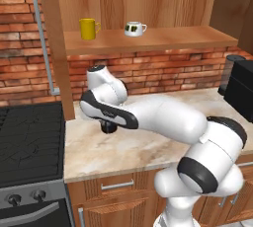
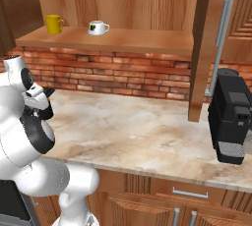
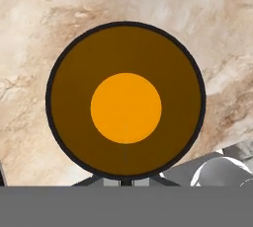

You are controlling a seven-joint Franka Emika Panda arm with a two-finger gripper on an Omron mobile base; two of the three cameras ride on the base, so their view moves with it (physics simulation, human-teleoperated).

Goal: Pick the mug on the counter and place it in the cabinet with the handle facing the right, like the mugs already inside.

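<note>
I look straight down into the black mug (image 3: 126, 107) with its orange inside; its handle is hidden. My gripper (image 3: 126, 182) is shut on the mug's handle, one finger on each side. From the left base, the mug (image 1: 109, 128) is a dark shape under my hand, low over the beige counter (image 1: 143, 154) near its left end. I cannot tell whether it touches the counter. It also shows beside my hand in the right base view as the mug (image 2: 47, 112). Above, the open cabinet's shelf (image 1: 168, 38) carries a yellow mug (image 1: 88, 28) and a white mug (image 1: 134, 28), handles to the right.
The open cabinet door (image 1: 57, 48) with its grey bar handle (image 1: 44, 43) hangs just left of my hand. A black stove (image 1: 29, 142) lies to the left of the counter. A black coffee machine (image 2: 231, 117) stands at the counter's right end. The shelf is bare to the right of the white mug.
</note>
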